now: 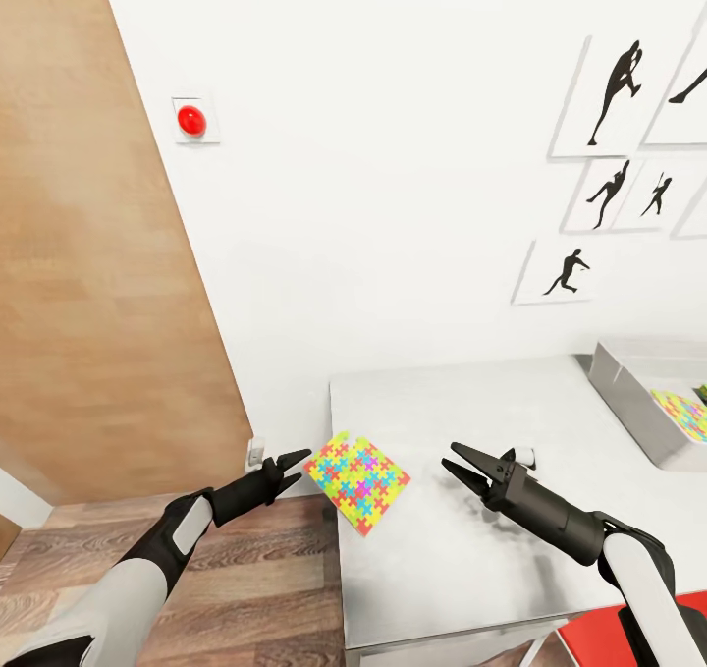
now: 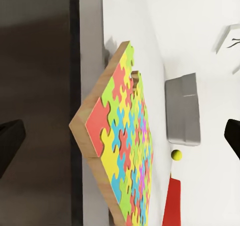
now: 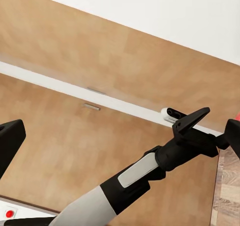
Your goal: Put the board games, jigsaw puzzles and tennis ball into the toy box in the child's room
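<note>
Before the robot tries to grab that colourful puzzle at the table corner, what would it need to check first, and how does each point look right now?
1. Left gripper open: ok, jaws spread.
2. Left gripper beside the jigsaw puzzle: ok, at its edge, not yet around it.
3. Puzzle reachable: ok, it overhangs the table corner.
4. Right gripper out of the way: ok, open and apart from the puzzle.
5. Toy box has room: cannot tell; another puzzle lies inside, the rest is cut off.

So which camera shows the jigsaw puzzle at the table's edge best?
The left wrist view: the jigsaw puzzle sits close up there, showing its coloured pieces and wooden backing edge. The head view shows it smaller, tilted at the table corner by the left end effector. The right wrist view looks toward the door.
</note>
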Robot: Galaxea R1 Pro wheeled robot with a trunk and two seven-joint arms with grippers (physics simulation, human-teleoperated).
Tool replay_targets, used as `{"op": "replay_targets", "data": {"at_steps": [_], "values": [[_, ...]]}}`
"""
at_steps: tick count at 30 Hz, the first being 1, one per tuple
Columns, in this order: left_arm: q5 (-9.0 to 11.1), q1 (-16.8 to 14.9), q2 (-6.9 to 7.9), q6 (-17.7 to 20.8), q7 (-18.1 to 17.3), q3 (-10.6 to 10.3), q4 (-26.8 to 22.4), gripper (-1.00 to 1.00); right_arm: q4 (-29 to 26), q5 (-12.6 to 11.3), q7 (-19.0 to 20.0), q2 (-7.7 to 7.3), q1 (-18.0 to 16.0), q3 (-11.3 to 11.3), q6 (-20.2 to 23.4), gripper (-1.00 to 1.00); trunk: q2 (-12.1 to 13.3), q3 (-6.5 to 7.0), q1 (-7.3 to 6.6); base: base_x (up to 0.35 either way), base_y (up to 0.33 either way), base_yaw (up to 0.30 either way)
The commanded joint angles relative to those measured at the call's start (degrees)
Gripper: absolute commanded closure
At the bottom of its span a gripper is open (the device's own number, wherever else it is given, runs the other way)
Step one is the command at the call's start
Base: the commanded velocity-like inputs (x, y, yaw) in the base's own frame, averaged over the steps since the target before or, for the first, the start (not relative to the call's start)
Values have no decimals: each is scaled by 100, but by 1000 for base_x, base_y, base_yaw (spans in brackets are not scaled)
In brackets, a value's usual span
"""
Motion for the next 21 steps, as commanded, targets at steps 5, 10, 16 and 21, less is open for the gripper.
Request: {"op": "replay_targets", "data": {"at_steps": [5,10,16,21], "values": [[17,-4,-8,36,-6,11,3,-100,1,13,23,0,-4,-6,30,-100,-4,-6,0,0,-21,0],[12,-4,-14,37,-4,12,3,-100,3,13,23,0,-4,-6,28,-100,-4,-6,0,0,-177,0],[13,-4,-14,30,-4,11,3,-100,3,13,23,0,-4,-6,30,-100,-4,-6,0,0,-73,0],[12,-4,-17,20,-4,11,3,-100,2,13,23,0,-4,-6,28,-100,-4,-6,0,0,-14,0]]}}
